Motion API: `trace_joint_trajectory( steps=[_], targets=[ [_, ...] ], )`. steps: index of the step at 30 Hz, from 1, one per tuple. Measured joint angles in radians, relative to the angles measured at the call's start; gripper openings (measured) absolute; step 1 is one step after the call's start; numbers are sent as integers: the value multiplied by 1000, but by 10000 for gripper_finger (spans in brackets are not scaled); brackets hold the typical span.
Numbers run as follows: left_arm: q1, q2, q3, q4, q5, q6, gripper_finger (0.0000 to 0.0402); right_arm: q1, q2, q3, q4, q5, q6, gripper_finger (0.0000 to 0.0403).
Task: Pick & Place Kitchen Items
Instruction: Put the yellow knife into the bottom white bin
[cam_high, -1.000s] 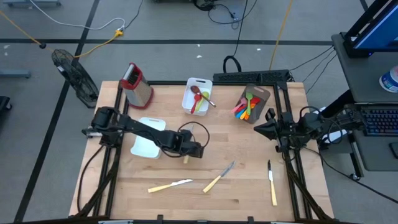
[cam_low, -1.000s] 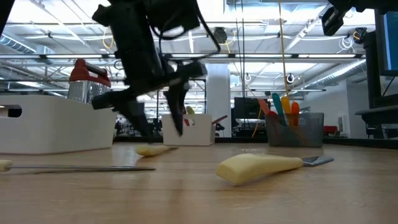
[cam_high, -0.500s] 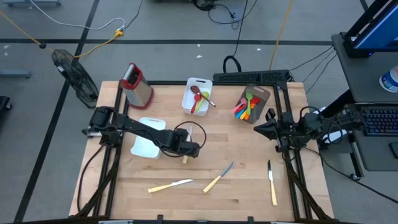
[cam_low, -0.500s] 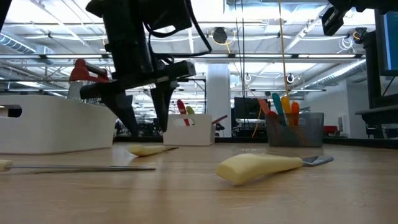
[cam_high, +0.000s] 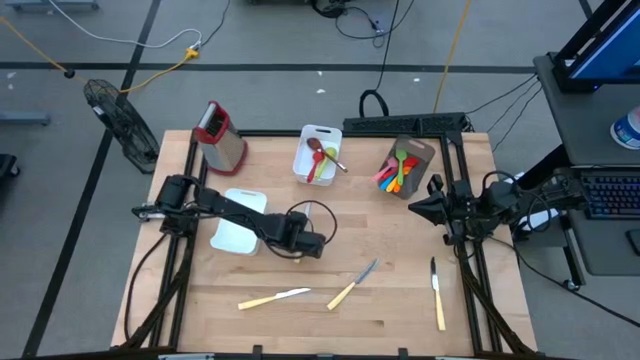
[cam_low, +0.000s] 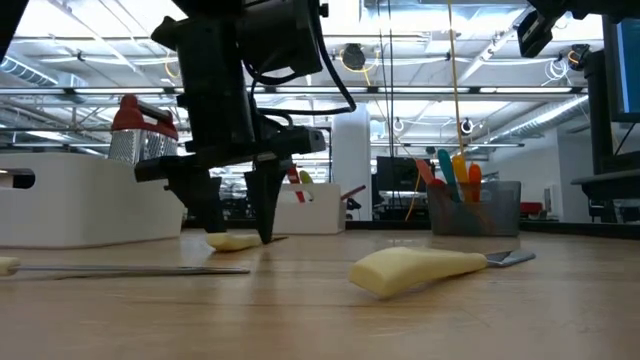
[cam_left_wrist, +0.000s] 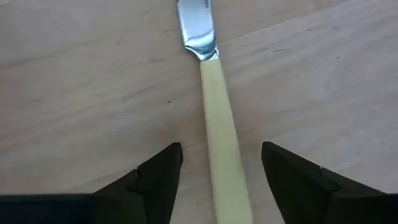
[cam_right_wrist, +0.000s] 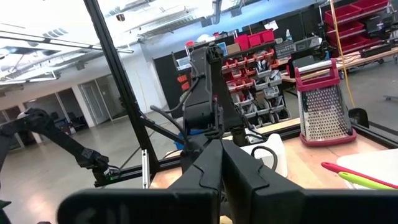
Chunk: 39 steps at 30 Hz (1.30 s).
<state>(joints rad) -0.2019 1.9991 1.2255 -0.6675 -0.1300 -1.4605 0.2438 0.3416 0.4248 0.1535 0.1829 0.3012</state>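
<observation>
A cream-handled knife (cam_left_wrist: 214, 112) lies flat on the wooden table, its blade (cam_left_wrist: 196, 28) pointing away from my left gripper. My left gripper (cam_left_wrist: 221, 152) points down over it, open. One finger (cam_low: 210, 212) stands on each side of the handle (cam_low: 232, 241), with a gap on both sides. In the high view the gripper (cam_high: 298, 250) hides most of this knife. My right gripper (cam_high: 418, 208) waits shut at the table's right edge, raised and holding nothing.
Three more cream-handled knives lie toward the near edge (cam_high: 272, 297), (cam_high: 352, 284), (cam_high: 437, 293). A white tub (cam_high: 237, 222) sits under my left arm. At the back stand a red-topped grater (cam_high: 218, 136), a white tub holding spoons (cam_high: 318, 153) and a brown holder of coloured utensils (cam_high: 405, 167).
My left gripper has come down toward the table and tipped to point more steeply down. Its fingers now stand low on either side of the knife's handle. The knife has not moved.
</observation>
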Motion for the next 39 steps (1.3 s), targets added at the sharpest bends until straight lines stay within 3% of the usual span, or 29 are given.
trace_joint_trajectory(
  steps=[12, 27, 39],
  targets=[
    [-4, -1, -5, -21, -15, 16, 43, 0, 0, 0, 0, 2, 4, 4],
    [-4, -94, -15, 4, -1, 48, 41, 0, 0, 0, 1, 3, 4, 4],
    [-4, -99, -12, 55, -14, 45, 41, 0, 0, 0, 0, 3, 4, 4]
  ],
)
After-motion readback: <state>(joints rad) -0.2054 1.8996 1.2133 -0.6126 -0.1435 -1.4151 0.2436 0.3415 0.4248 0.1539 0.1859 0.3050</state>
